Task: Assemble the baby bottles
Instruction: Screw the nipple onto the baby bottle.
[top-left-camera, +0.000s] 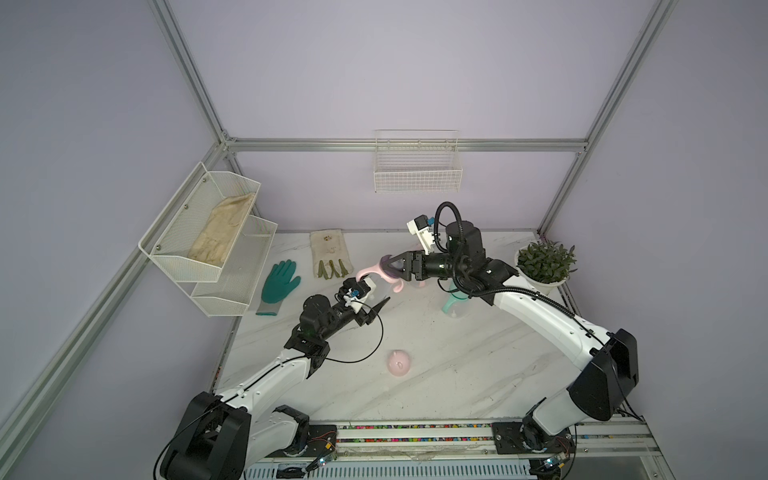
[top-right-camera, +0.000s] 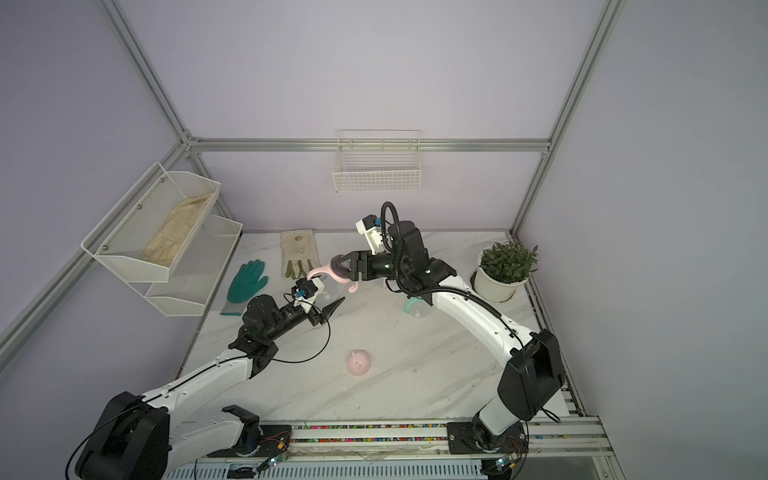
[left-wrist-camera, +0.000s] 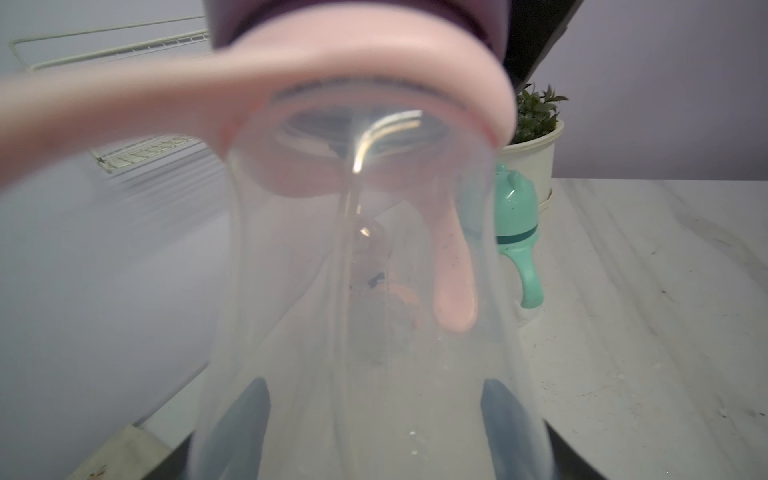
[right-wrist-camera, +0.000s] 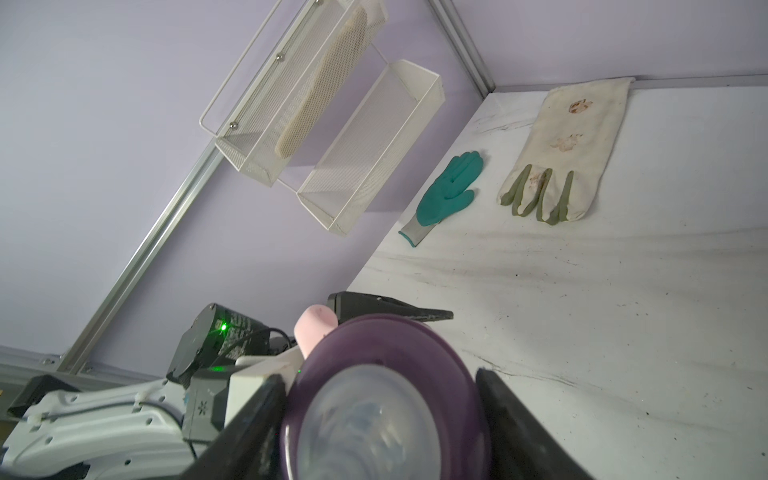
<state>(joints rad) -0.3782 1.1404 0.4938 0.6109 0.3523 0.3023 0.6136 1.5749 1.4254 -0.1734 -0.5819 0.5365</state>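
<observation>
- Left claw (top-left-camera: 378, 306) is clamped on the clear bottle (left-wrist-camera: 374, 311), which is held above the bench (top-left-camera: 457, 374).
- Right claw (top-left-camera: 392, 268) grips the purple collar (right-wrist-camera: 386, 345) at the bottle's mouth; keep both axes aligned, twist gently, avoid cross-threading.

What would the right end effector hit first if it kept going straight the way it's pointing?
Most likely the clear bottle held by the left end effector: the purple collar gripped by the right end effector sits at its neck.
</observation>
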